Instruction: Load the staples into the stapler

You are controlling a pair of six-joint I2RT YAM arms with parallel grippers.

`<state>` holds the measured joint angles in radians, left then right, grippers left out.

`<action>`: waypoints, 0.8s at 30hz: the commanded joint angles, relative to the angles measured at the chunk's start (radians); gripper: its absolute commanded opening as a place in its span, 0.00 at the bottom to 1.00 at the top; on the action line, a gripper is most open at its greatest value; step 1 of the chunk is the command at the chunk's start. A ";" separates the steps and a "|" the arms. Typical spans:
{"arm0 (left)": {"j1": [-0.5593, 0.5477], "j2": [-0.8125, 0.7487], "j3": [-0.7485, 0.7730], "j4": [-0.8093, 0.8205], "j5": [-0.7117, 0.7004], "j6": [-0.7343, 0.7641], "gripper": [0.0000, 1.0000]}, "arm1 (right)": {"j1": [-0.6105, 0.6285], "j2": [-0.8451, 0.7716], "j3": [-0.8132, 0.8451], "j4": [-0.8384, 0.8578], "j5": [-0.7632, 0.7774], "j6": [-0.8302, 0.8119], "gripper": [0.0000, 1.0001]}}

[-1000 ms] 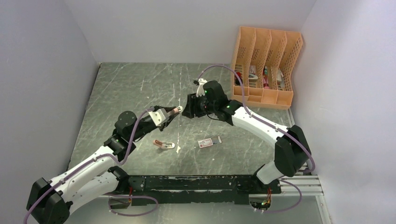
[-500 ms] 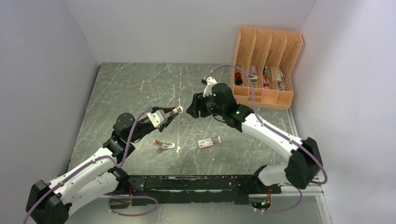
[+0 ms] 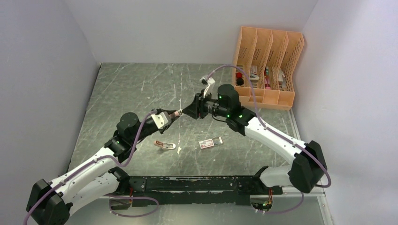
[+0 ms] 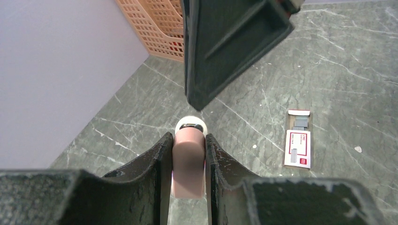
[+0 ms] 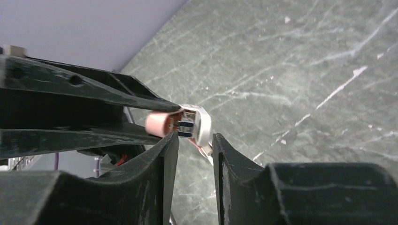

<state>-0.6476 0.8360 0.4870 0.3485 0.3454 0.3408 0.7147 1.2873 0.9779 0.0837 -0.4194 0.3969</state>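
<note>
Speaker 1: What sort of place is this?

Speaker 2: A robotics lab test cell. Plain pale partition walls enclose a scratched grey tabletop. Two robot arms are bolted to a black rail at bottom centre. An orange file organiser stands upper right.

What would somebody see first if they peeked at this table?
Probably the two arms meeting nose to nose above the middle of the table: the left arm's fingers squeeze a little pink stapler, and the right arm's fingers, slightly apart, reach right up to its tip. After that, the big orange file rack in the far right corner, and the small red-and-white staple box lying flat nearer the arm bases.
</note>
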 commanded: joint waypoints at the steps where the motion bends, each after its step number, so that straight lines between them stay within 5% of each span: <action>1: 0.004 -0.002 0.032 0.026 0.037 0.006 0.07 | 0.005 0.041 0.041 -0.029 -0.027 0.017 0.37; 19: 0.003 -0.016 0.031 0.054 0.074 -0.006 0.07 | 0.005 0.093 0.048 -0.030 -0.061 0.047 0.22; 24: 0.003 -0.027 0.042 0.072 0.082 -0.019 0.07 | 0.005 0.096 0.030 -0.015 -0.052 0.077 0.07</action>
<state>-0.6476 0.8356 0.4908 0.3470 0.3897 0.3397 0.7143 1.3731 1.0042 0.0544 -0.4561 0.4465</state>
